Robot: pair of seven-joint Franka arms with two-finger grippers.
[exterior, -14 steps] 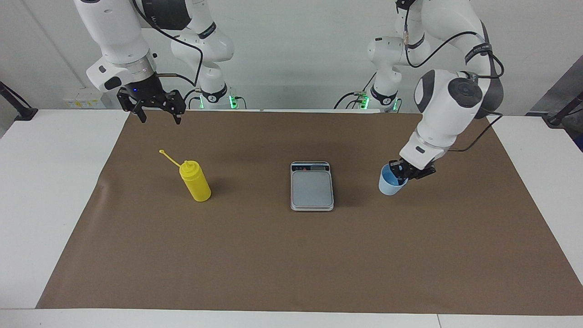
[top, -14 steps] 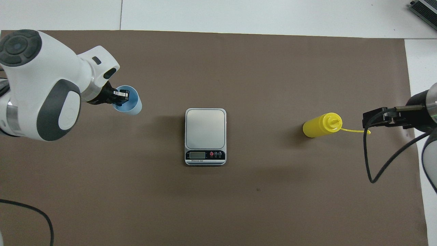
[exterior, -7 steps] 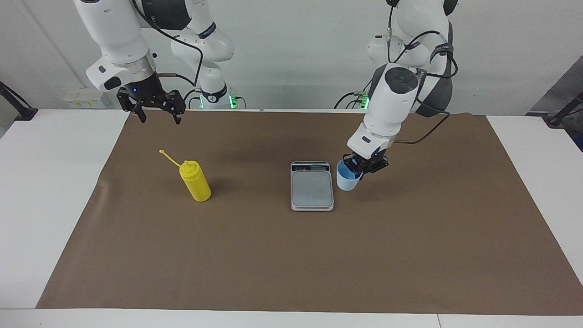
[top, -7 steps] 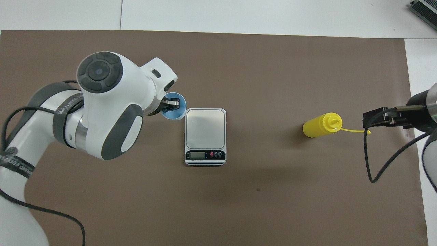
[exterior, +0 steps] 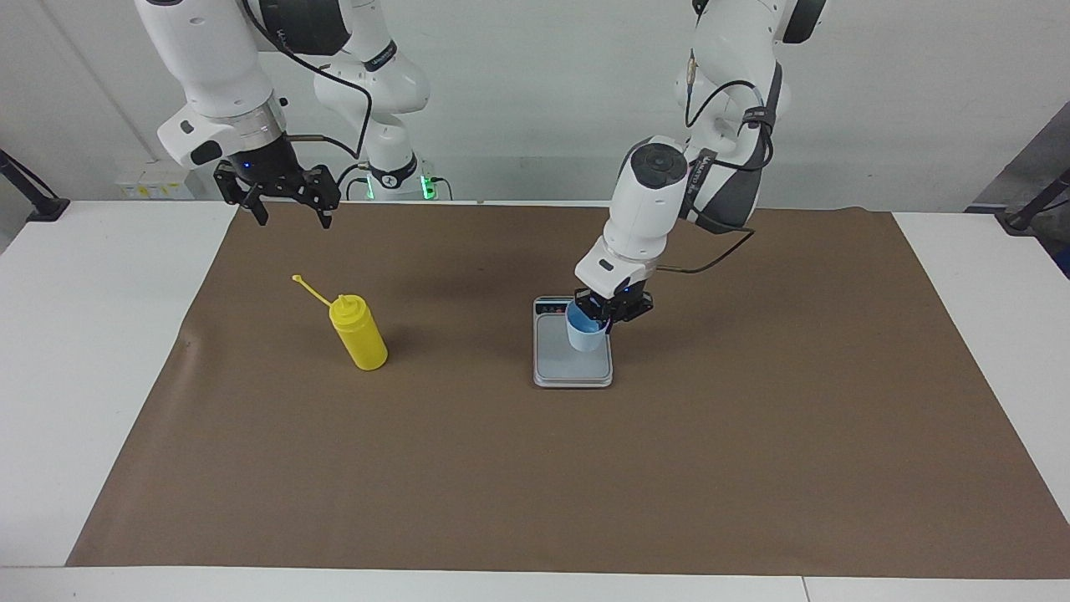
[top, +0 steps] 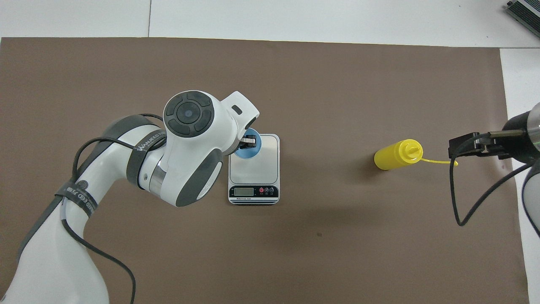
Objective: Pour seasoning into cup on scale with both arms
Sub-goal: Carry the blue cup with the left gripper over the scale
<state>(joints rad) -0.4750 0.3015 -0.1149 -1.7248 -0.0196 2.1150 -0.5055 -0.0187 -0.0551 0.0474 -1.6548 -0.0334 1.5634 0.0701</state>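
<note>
My left gripper (exterior: 603, 316) is shut on the rim of the light blue cup (exterior: 584, 334), one finger inside it. The cup (top: 249, 152) is upright over the grey plate of the scale (exterior: 573, 369), at the plate's edge toward the left arm's end; whether it rests on the plate I cannot tell. The scale (top: 261, 169) shows its display strip on the side nearer the robots. The yellow seasoning bottle (exterior: 359, 336) stands toward the right arm's end, its cap strap sticking out. My right gripper (exterior: 292, 216) waits open in the air, over the right arm's end of the mat, apart from the bottle (top: 394, 155).
A brown paper mat (exterior: 585, 485) covers most of the white table (exterior: 75, 376). The left arm's white elbow and forearm (top: 185, 143) hang over the mat beside the scale. A black cable (top: 460, 194) loops from the right arm.
My left arm has carried the cup sideways from the left arm's end of the mat to over the scale's plate. The right arm, the bottle and the scale have stayed where they were.
</note>
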